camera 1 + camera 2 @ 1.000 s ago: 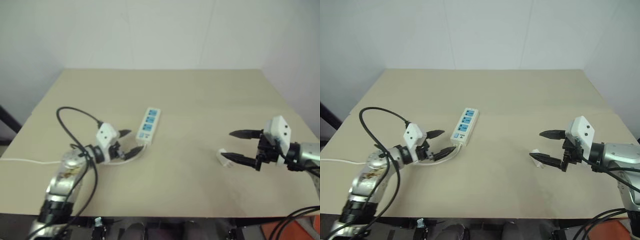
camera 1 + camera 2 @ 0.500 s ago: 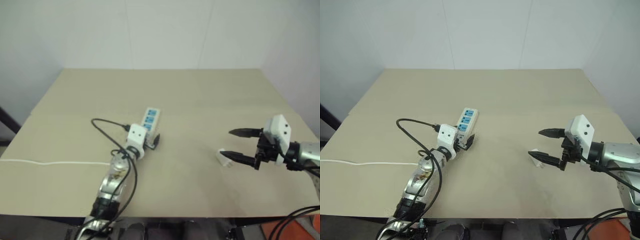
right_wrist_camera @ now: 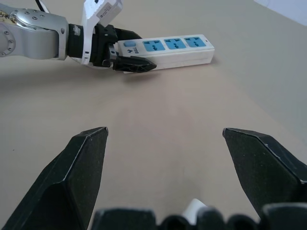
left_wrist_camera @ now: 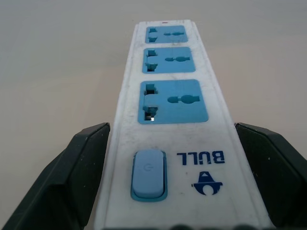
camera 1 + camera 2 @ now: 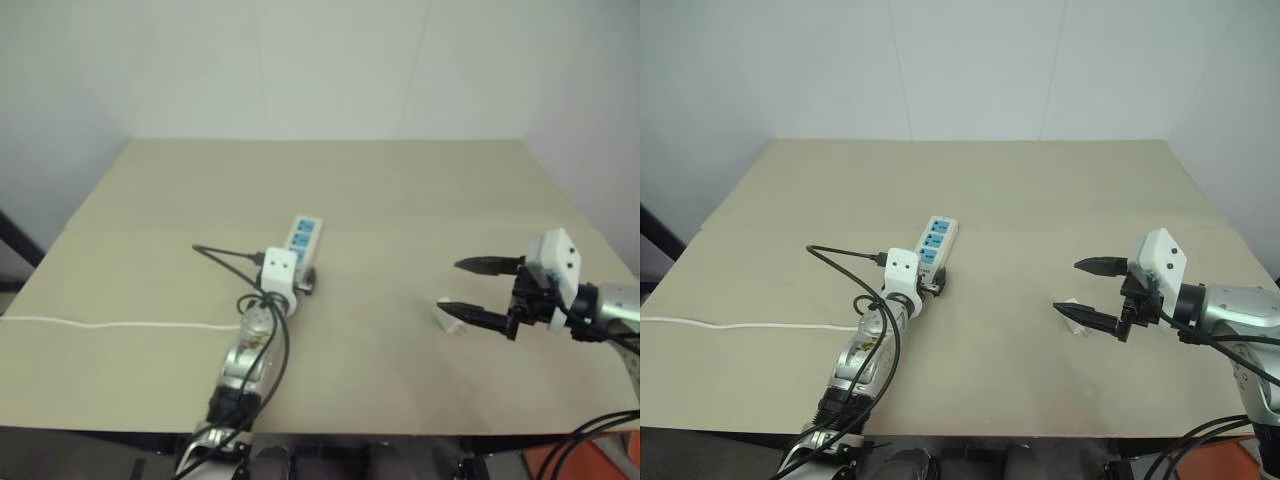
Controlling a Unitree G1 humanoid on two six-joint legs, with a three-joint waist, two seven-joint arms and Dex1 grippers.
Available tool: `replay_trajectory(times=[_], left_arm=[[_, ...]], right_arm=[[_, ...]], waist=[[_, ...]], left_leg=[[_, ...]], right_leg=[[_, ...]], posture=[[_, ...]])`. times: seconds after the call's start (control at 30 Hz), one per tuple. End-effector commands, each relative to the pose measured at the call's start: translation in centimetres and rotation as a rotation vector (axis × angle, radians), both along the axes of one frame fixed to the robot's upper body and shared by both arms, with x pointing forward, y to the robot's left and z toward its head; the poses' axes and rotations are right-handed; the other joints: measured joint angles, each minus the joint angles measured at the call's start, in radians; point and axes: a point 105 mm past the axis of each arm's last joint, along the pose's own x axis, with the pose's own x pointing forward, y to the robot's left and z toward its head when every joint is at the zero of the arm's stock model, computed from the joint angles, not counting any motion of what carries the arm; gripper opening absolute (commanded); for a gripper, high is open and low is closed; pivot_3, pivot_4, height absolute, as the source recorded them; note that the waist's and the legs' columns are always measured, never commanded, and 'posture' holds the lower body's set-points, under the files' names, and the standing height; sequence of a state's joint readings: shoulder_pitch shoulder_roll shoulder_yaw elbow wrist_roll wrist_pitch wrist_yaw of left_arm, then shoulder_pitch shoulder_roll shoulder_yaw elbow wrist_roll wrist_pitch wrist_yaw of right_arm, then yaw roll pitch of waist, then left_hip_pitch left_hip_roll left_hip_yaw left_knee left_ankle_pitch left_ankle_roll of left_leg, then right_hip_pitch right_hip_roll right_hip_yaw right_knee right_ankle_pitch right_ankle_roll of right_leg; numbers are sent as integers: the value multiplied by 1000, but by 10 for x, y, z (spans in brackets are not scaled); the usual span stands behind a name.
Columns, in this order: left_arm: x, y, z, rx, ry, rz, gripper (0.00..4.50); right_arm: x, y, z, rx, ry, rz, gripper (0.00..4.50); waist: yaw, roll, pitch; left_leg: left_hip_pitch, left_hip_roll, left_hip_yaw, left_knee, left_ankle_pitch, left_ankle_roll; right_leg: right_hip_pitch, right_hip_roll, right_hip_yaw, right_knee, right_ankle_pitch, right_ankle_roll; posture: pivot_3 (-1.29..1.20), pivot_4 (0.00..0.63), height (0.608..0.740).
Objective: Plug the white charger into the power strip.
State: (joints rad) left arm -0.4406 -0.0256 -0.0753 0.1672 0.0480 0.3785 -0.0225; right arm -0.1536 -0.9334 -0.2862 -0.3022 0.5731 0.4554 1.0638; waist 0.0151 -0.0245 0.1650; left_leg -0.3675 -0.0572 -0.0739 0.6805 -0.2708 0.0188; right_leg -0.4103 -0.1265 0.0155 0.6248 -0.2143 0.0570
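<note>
Around the switch end of the power strip (image 4: 173, 120), the left gripper (image 5: 931, 284) stands spread, a finger at each side, nothing clamped. Toward the table's (image 5: 400, 180) right edge, the right gripper (image 5: 475, 292) hangs spread and empty, the white charger (image 5: 447, 315) lying well below its lower finger.

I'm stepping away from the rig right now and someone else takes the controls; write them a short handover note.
Left gripper: open, its fingers on either side of the switch end of the power strip, not closed on it.
Right gripper: open, empty, hovering well above the white charger.
The strip lies flat mid-table; the charger lies on the table to its right, well apart.
Done: both arms positioned.
Left: steady the strip, pick up the charger, plug it into a blue socket.
</note>
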Motion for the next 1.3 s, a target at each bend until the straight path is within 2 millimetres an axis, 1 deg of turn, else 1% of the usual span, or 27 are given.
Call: replay_trajectory(times=[0.03, 0.07, 0.1, 0.23, 0.27, 0.3, 0.4, 0.47, 0.53, 0.6, 0.67, 0.7, 0.77, 0.83, 0.87, 0.93, 1.03, 1.13, 1.2, 1.3], left_arm=[[3, 2, -28, 5, 138, 49, 3873], [2, 1, -31, 2, 160, 46, 3570], [2, 0, -34, -14, 189, 39, 3306], [0, -2, -37, -26, 233, 5, 3322], [0, -3, -36, -19, 227, -31, 3322], [-1, -5, -32, -12, 210, -85, 3322], [-4, -11, -10, 41, 87, -280, 3322], [-6, -7, 8, 92, -12, -422, 3322], [-11, 1, 24, 120, -69, -578, 3322], [-17, 12, 35, 140, -114, -696, 3322], [-30, 24, 45, 139, -157, -835, 3322], [-39, 30, 46, 137, -146, -921, 3322], [-60, 37, 46, 137, -133, -1081, 3322], [-78, 42, 42, 137, -104, -1205, 3322], [-86, 43, 38, 142, -88, -1252, 3322], [-95, 44, 30, 152, -47, -1304, 3322], [-99, 40, 17, 185, -17, -1331, 3322], [-96, 35, 4, 249, -25, -1320, 3322], [-94, 31, -3, 275, -29, -1306, 3322], [-94, 25, -10, 296, -37, -1306, 3322]], right_arm=[[-2, 4, 20, -3, -69, 19, 4500], [-3, 4, 21, -4, -72, 22, 4500], [-3, 5, 22, -5, -76, 24, 4500], [-3, 5, 24, -9, -82, 26, 4500], [-3, 5, 24, -11, -83, 26, 4500], [-3, 5, 24, -11, -84, 25, 4500], [-2, 5, 24, -10, -85, 24, 4500], [-2, 5, 24, -7, -85, 24, 4500], [-1, 6, 23, -5, -81, 26, 4500], [-1, 7, 21, -4, -77, 27, 4500], [0, 7, 20, -2, -75, 28, 4500], [0, 7, 20, 0, -73, 27, 4500], [1, 7, 19, 1, -72, 28, 4500], [2, 7, 19, 0, -71, 27, 4500], [2, 7, 19, -1, -70, 27, 4500], [3, 6, 20, -3, -70, 27, 4500], [5, 7, 21, -8, -70, 27, 4500], [10, 6, 21, -34, -62, -6, 4500], [21, 2, 20, -54, -24, -103, 4500], [44, -4, 23, -28, 117, -323, 4500]], waist=[[3, 0, 0], [2, 0, 0], [1, 0, 0], [-1, 0, 0], [-1, 0, 0], [-2, 0, 0], [-3, 1, -1], [-2, 0, -1], [-3, 0, -1], [-6, 0, -1], [-9, 1, -1], [-11, 1, 0], [-14, 1, 0], [-15, 1, 0], [-15, 1, 0], [-15, 1, 0], [-11, 1, 0], [-9, 1, 0], [-10, 1, 0], [-18, 2, 0]], left_leg=[[2, 0, 0, 0, 0, 0], [4, 0, 0, 0, 0, 0], [6, 0, -1, 0, 0, 0], [11, 0, -2, 0, 0, 0], [12, 0, -2, 0, 0, 0], [13, 1, -2, -1, -1, 0], [14, 1, -2, -1, -1, 0], [13, 0, -2, -1, -1, 0], [10, 0, -2, -1, -1, 0], [2, 0, -2, -1, 0, 0], [-6, 0, -1, 0, 1, -1], [-11, 0, -1, 0, 2, -3], [-14, 1, -2, 0, 3, -5], [-14, 1, -2, 0, 2, -3], [-14, 1, -2, 0, 1, -2], [-13, 1, -1, 0, 0, 0], [-12, 1, -1, 0, 0, 0], [-12, 1, -2, 0, 0, 0], [-12, 1, -2, 0, 0, 0], [-12, 1, -1, 1, 0, 0]], right_leg=[[4, 0, -1, -1, 0, 1], [7, 0, -2, -2, -1, 1], [9, 0, -2, -3, -4, 8], [14, 0, -2, -3, -6, 10], [16, 0, -2, -3, -6, 11], [17, 0, -2, -3, -6, 11], [17, 0, -2, -3, -6, 11], [16, 0, -2, -4, -6, 10], [12, 0, -2, -5, -2, 3], [3, 0, -2, -4, -1, 2], [-9, 0, 0, -1, 0, 1], [-14, 0, 0, 1, 0, 0], [-18, 0, 0, 1, 0, 0], [-17, 0, 0, 0, 0, -1], [-16, 0, 0, -1, 0, 0], [-14, -1, 0, -1, 0, 0], [-13, -1, -1, -1, 0, 0], [-13, -1, -1, -1, 0, 0], [-13, -1, -1, -1, 0, 0], [-14, -1, 0, 0, 0, 0]], posture=[[0, 150, 740], [0, 150, 740], [0, 150, 740], [0, 150, 740], [0, 150, 740], [0, 150, 740], [0, 150, 740], [0, 150, 740], [0, 150, 740], [0, 150, 740], [0, 150, 740], [0, 150, 740], [0, 150, 740], [0, 150, 740], [0, 150, 740], [0, 150, 740], [0, 150, 740], [0, 150, 740], [0, 150, 740], [0, 150, 740]])
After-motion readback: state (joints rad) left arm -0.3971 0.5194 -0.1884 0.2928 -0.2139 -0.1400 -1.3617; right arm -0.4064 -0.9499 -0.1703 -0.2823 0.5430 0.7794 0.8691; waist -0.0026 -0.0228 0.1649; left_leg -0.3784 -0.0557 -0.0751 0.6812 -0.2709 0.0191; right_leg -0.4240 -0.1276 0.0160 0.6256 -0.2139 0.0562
